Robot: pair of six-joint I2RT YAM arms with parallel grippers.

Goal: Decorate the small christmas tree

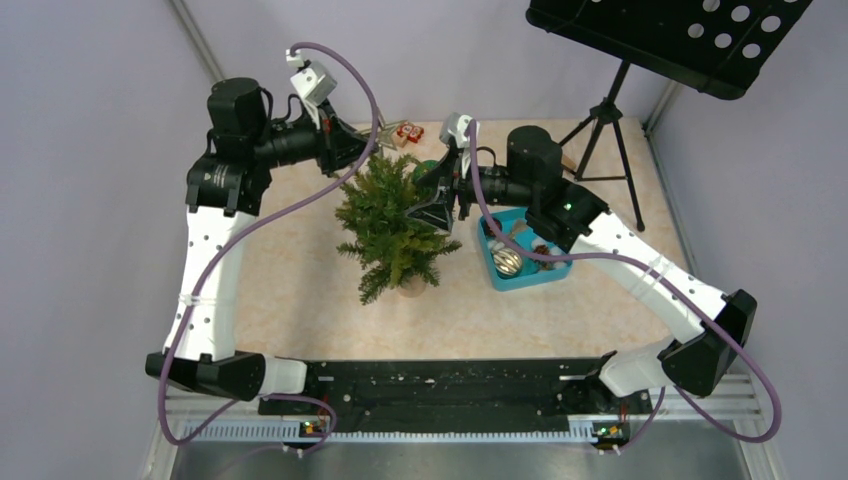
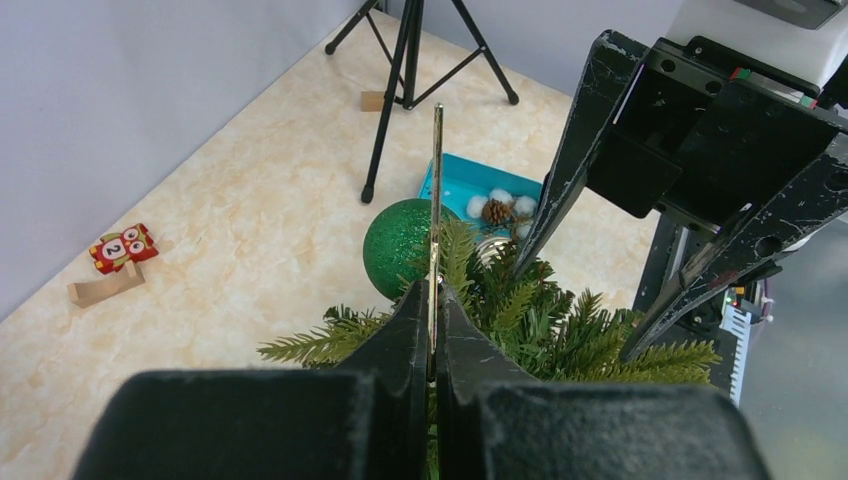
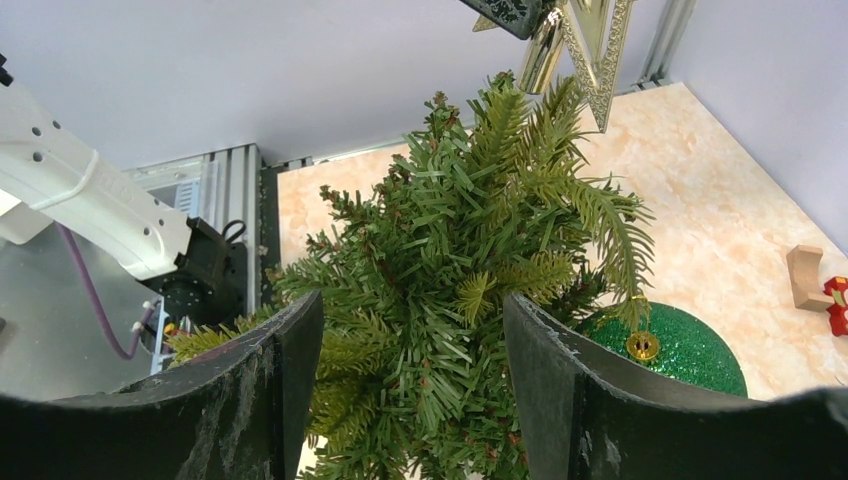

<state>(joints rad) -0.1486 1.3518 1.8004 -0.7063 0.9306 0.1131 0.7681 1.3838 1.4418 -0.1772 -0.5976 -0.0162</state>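
Note:
The small christmas tree (image 1: 390, 225) stands mid-table on its short base. My right gripper (image 1: 440, 208) reaches into its upper right side. In the right wrist view its wide-set fingers (image 3: 290, 350) bracket the tree (image 3: 450, 290), and foliage fills the gap and touches both. My left gripper (image 2: 434, 300) is shut on a flat gold star (image 2: 437, 200), seen edge-on. That star (image 3: 590, 50) hangs just above the treetop. A green glitter bauble (image 2: 400, 245) sits at the tree's far side, its gold cap under a branch tip.
A teal tray (image 1: 500, 275) right of the tree holds a silver ball, a pinecone and cotton balls. A black tripod music stand (image 1: 610, 110) stands at the back right. A red numbered block (image 2: 122, 247) and a wooden piece (image 2: 100, 290) lie near the back wall.

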